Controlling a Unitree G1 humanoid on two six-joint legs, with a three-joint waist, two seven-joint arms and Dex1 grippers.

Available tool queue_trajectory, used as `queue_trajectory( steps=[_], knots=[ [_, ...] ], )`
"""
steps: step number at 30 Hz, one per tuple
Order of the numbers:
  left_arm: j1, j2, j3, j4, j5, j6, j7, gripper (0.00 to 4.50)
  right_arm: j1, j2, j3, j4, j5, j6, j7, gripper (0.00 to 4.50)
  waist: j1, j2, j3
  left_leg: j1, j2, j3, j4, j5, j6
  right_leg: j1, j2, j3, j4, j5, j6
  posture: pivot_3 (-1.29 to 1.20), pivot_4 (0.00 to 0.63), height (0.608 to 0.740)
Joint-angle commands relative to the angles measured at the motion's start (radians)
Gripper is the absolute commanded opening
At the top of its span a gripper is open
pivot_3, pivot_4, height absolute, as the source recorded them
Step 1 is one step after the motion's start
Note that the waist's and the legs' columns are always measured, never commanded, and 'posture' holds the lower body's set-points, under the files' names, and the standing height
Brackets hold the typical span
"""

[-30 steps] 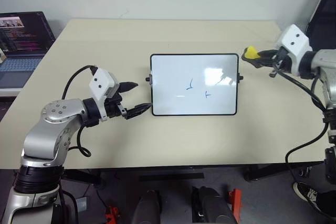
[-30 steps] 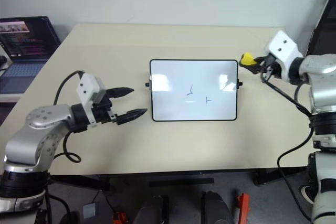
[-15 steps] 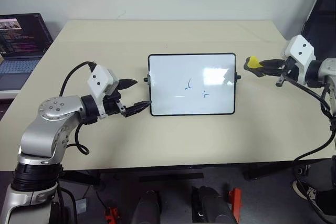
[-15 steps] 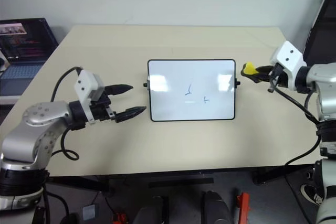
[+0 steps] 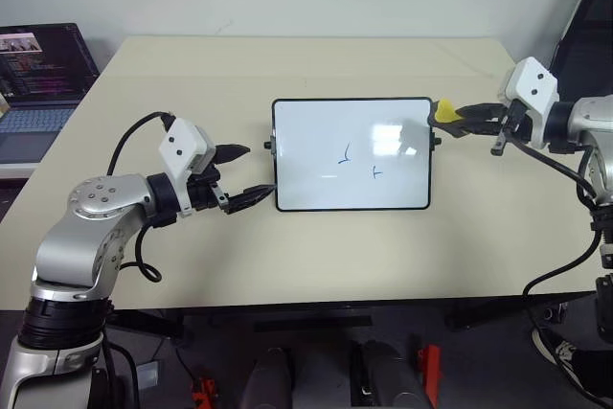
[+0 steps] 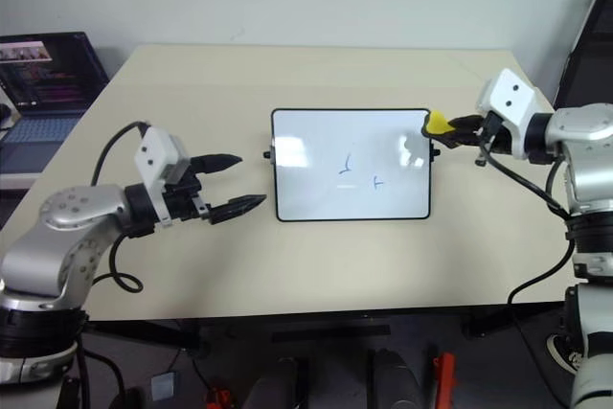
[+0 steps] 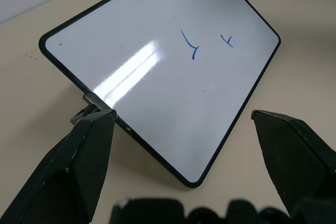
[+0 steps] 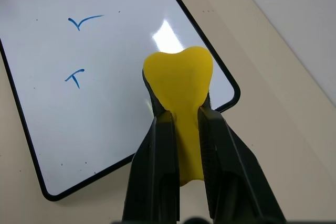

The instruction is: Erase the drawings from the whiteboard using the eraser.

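Observation:
The whiteboard (image 5: 316,179) stands tilted in the middle of the table, black-framed. Two small blue drawings sit near its centre: a tick (image 5: 346,154) and a T-like mark (image 5: 377,172). My right gripper (image 5: 456,117) is shut on the yellow eraser (image 5: 443,113), which hovers at the board's far right corner. In the right wrist view the eraser (image 8: 178,77) sticks out between the black fingers (image 8: 157,161), with the drawings (image 8: 75,77) further along the board. My left gripper (image 5: 259,171) stands open just beside the board's left edge, holding nothing.
An open laptop (image 5: 43,74) sits on a separate surface at the far left. A black object (image 5: 586,26) stands beyond the table's right corner. The beige table (image 5: 316,64) runs wide around the board.
My right gripper has swung left with the eraser, from beside the board to its far right corner. The left arm has stayed still.

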Motion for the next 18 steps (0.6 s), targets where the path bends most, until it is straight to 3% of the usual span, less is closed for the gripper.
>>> queue_trajectory(
  steps=[1, 9, 13, 18],
  knots=[
    [-0.010, 0.014, 0.019, -0.037, -0.009, -0.009, -0.003, 4.50, -0.029, -0.006, -0.010, -0.018, 0.016, -0.016, 0.011, 0.22, 0.000, 0.000, 0.000, 0.000, 0.000, 0.000, 0.000, 0.000, 0.000, 0.000, 0.000, 0.000, 0.000, 0.000, 0.000, 0.00, 0.150, 0.740],
    [-0.007, 0.010, 0.014, -0.031, -0.007, -0.011, -0.008, 4.50, -0.023, 0.019, -0.003, -0.098, 0.050, 0.013, 0.038, 0.22, -0.003, 0.000, 0.000, 0.001, 0.000, 0.000, 0.005, 0.000, 0.000, 0.000, 0.000, 0.000, 0.007, 0.000, 0.000, 0.00, 0.150, 0.740],
    [0.010, 0.003, -0.003, -0.010, 0.009, -0.022, -0.012, 4.50, -0.010, 0.127, 0.067, -0.249, 0.058, 0.067, 0.005, 0.22, -0.013, 0.000, 0.000, 0.001, 0.001, 0.000, 0.010, 0.000, 0.000, 0.000, 0.001, 0.001, 0.011, -0.001, 0.000, 0.00, 0.150, 0.740],
    [0.008, -0.006, -0.009, -0.013, 0.005, -0.020, -0.010, 4.50, -0.070, 0.258, 0.145, -0.166, -0.045, 0.039, -0.120, 0.22, -0.010, 0.000, 0.000, 0.002, 0.001, -0.001, 0.014, 0.000, 0.000, 0.001, 0.002, 0.000, 0.013, -0.001, 0.004, 0.00, 0.150, 0.740]
  ],
)
